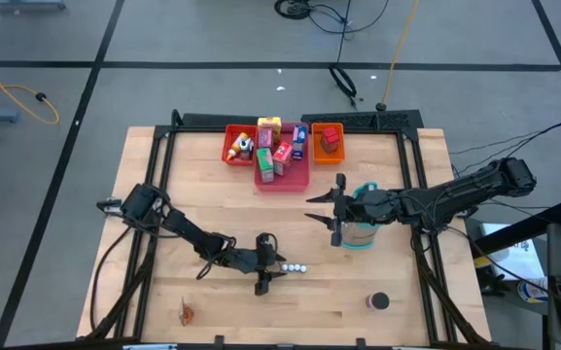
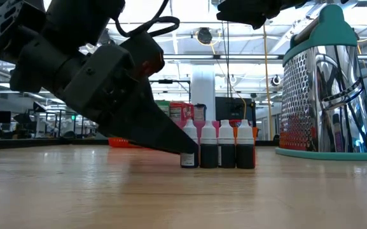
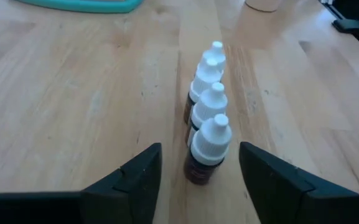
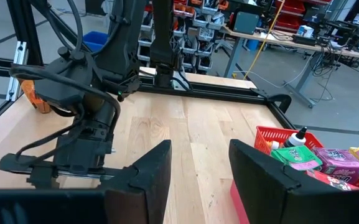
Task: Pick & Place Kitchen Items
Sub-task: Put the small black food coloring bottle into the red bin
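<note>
Several tiny bottles [image 3: 205, 93] with white caps and dark bodies stand upright in a row on the wooden table [image 1: 212, 194], right of its middle [image 1: 295, 266]. My left gripper [image 3: 200, 148] is low over the table and slants down. It is open, with one finger on each side of the nearest bottle [image 3: 208, 149] and a gap showing on both sides. In the low view its finger [image 2: 170, 143] reaches the row's end [image 2: 188, 156]. My right gripper [image 1: 321, 209] hangs open, high above the table beside the teal-and-white grater [image 1: 361, 233], with nothing between its fingers [image 4: 157, 165].
At the far edge stand a red tray [image 1: 231, 156], a pink tray [image 1: 295, 182] and an orange tray [image 1: 316, 154], holding coloured food boxes and a red block [image 1: 331, 139]. A dark round can [image 1: 378, 301] sits near the front right, a small orange thing [image 1: 187, 312] near the front left.
</note>
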Robot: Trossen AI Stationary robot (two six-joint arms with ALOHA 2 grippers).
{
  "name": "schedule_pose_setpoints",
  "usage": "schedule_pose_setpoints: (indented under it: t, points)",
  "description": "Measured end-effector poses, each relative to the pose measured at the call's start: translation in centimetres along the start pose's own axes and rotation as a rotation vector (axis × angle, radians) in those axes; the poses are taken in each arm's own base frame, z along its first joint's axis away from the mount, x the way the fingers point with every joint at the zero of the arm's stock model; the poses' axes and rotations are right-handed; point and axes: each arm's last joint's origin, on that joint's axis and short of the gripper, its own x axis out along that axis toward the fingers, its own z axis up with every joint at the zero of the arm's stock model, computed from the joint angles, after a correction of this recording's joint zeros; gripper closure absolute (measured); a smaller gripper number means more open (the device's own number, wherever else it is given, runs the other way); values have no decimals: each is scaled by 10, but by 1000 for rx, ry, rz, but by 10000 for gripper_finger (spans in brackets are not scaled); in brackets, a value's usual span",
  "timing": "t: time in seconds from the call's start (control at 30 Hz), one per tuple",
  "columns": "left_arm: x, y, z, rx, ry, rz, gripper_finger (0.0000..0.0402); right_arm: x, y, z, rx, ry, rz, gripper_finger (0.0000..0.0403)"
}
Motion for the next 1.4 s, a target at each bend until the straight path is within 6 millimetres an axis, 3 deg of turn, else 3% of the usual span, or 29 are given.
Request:
schedule_pose_setpoints:
  t: [0.37,0.8,0.93,1.17,1.4]
  points:
    - [1,1,1,33,9,-49,368,0,0,0,-1,3,0,248]
    - [-1,7,3,-20,44,-37,367,0,0,-1,-5,14,1,248]
    - [-10,7,10,0,94,-15,367,0,0,-2,-6,17,1,248]
    - [-46,13,41,14,139,139,356,0,0,-2,-7,18,1,248]
    - [-94,26,82,21,58,297,366,0,0,-2,-9,17,1,248]
